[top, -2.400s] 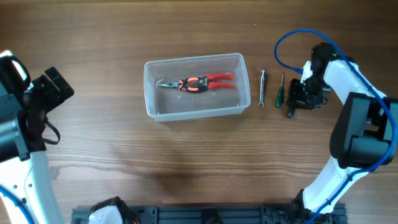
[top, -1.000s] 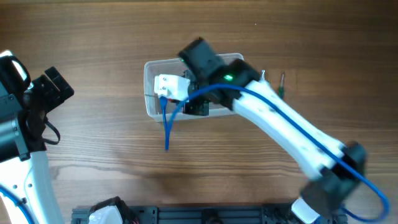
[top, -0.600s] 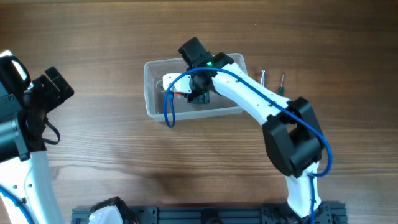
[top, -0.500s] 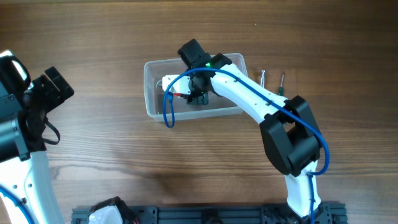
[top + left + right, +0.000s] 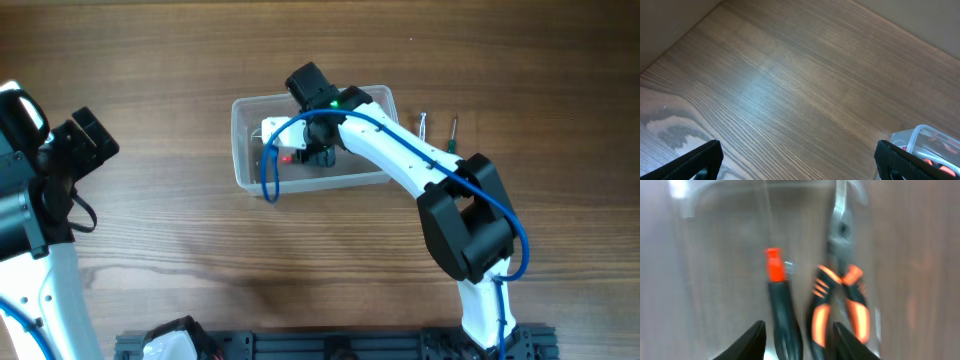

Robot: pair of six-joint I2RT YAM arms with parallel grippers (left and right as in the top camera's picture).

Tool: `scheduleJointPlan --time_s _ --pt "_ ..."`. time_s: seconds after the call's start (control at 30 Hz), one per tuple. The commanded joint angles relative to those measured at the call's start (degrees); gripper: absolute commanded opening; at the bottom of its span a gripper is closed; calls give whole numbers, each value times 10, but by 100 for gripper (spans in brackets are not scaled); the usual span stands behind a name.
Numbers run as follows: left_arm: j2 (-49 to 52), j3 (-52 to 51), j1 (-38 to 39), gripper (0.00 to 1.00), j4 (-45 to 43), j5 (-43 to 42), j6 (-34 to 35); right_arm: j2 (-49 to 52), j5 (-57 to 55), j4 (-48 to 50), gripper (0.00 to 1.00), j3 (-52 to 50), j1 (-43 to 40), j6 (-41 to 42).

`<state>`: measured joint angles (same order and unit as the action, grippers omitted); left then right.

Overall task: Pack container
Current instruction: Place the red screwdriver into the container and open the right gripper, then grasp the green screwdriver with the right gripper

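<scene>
The clear plastic container stands at the table's middle. My right gripper hangs inside it, over its middle. In the right wrist view my right gripper is open. A black-handled tool with an orange end lies loose on the container's floor between the fingers. Orange-and-black pliers lie beside it. The tool's orange end shows overhead. My left gripper is far to the left, open and empty. The container's corner shows at that view's lower right.
A silver tool and a green-handled screwdriver lie on the wood right of the container, partly hidden by my right arm. A black rail runs along the table's front edge.
My right arm has swung from the loose tools at the right to over the container and lowered into it. The black tool with the orange end now lies in the tub. The left arm is still.
</scene>
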<state>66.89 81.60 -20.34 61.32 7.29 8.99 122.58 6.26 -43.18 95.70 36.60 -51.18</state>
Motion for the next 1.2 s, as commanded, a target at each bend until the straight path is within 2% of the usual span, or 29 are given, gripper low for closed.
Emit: scheduleJointPlan --time_s 0.0,0.2,0.3,0.4,0.43,0.53,0.63,0.87,0.93,1.17 --pt "-4 1 -3 100 -2 3 7 -70 -73 0 43 50 1 130" --pt "-4 1 -3 100 -2 3 7 -263 -84 -4 43 79 -25 271" --pt "-4 1 -3 100 -2 3 7 -349 -84 -33 37 79 -117 403" --pt "-4 1 -3 100 -2 3 7 -370 -71 -107 42 79 -243 512" --pt "-4 1 -3 100 -2 3 7 -366 -71 -128 48 75 -277 528" --pt "-4 1 -3 100 -2 3 7 -344 -71 -172 50 38 -362 593" --pt "-4 1 -3 100 -2 3 7 -307 -39 -187 54 -15 -401 636" --pt "-4 1 -3 100 -2 3 7 -179 2 -170 52 -107 -406 649" --pt "-4 1 -3 100 -2 3 7 -132 2 -170 49 -111 -406 648" --pt "-4 1 -3 100 -2 3 7 -34 5 -150 48 -111 -400 624"
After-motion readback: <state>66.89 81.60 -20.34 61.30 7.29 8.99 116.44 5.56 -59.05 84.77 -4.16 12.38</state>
